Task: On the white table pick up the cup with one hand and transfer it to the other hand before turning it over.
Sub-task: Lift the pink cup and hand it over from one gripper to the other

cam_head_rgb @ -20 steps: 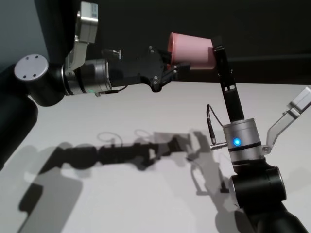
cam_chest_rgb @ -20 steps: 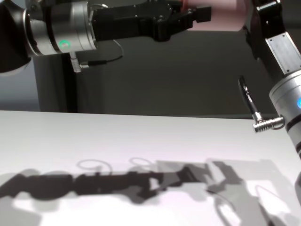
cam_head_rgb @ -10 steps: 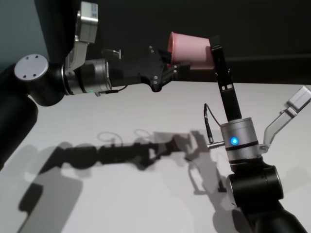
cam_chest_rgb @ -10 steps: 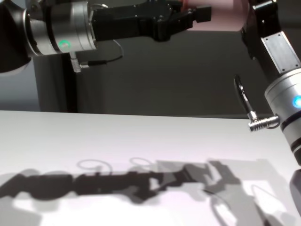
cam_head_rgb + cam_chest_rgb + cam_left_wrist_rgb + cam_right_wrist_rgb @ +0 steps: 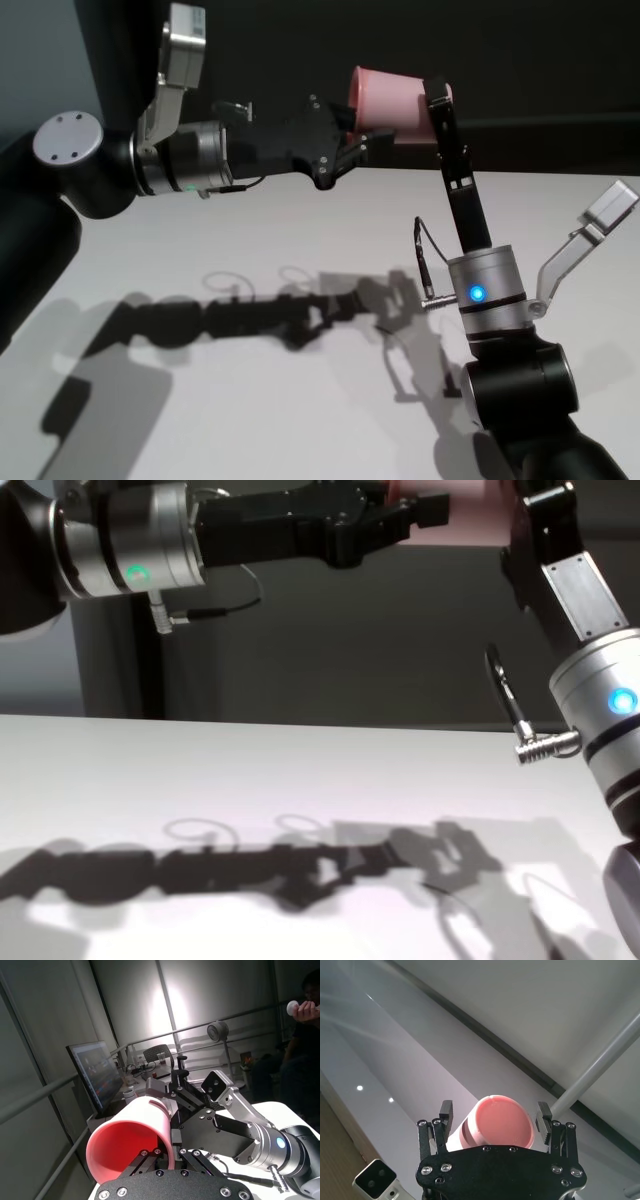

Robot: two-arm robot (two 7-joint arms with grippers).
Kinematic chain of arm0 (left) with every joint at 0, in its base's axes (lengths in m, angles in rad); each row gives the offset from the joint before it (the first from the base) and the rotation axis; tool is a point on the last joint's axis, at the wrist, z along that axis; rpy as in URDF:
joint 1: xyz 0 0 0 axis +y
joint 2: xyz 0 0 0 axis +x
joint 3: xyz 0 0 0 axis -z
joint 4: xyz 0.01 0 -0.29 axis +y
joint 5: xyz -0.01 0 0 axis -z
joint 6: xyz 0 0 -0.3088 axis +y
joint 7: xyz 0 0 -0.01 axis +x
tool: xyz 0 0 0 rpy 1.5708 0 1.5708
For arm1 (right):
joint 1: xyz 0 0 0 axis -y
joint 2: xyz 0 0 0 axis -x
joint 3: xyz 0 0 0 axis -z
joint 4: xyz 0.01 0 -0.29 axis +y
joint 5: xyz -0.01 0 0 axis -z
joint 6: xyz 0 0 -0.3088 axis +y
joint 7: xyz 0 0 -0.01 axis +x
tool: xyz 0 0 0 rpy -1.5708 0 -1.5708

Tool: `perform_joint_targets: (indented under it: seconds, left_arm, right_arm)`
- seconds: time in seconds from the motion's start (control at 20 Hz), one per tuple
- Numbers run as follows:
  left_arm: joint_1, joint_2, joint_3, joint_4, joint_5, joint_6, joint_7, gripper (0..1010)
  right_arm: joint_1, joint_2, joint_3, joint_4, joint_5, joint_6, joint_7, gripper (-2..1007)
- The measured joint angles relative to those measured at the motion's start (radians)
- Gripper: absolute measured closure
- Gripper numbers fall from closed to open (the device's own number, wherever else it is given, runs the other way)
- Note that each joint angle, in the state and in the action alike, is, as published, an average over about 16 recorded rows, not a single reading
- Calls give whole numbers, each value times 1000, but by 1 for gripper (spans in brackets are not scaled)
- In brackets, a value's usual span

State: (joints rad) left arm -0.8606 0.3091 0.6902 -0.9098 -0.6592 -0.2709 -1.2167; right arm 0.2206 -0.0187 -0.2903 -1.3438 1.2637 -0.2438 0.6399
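Cup point(image 5: 392, 102) sits at top centre of the head view, on its side, high above the worktop point(image 5: 280, 400). My left claw point(image 5: 345, 135) is clamped on its rim. My right claw point(image 5: 495, 1122) brackets the base, fingers just beside it, contact unclear.

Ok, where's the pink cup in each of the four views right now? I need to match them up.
Head view: the cup is top centre, lying sideways in the air, between both claws.
Chest view: only a pink strip at the top edge, right of centre.
Left wrist view: lower left, open mouth towards the camera.
Right wrist view: bottom centre, base towards the camera.
Shared landmark: the left claw holding the rim.
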Motion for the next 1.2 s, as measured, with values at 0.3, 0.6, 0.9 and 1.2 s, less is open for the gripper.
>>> perform_joint_targets:
  seconds: [0.3, 0.6, 0.9, 1.2]
  left_arm:
    - [0, 0, 0, 0, 0, 0, 0, 962]
    - [0, 0, 0, 0, 0, 0, 0, 962]
    - [0, 0, 0, 0, 0, 0, 0, 962]
    - [0, 0, 0, 0, 0, 0, 0, 962]
  right_arm:
    - [7, 4, -14, 8, 12, -5, 1, 4]
    - [13, 8, -26, 16, 23, -9, 2, 4]
    - [19, 12, -35, 22, 33, -13, 2, 4]
    - [23, 15, -40, 26, 40, -16, 2, 4]
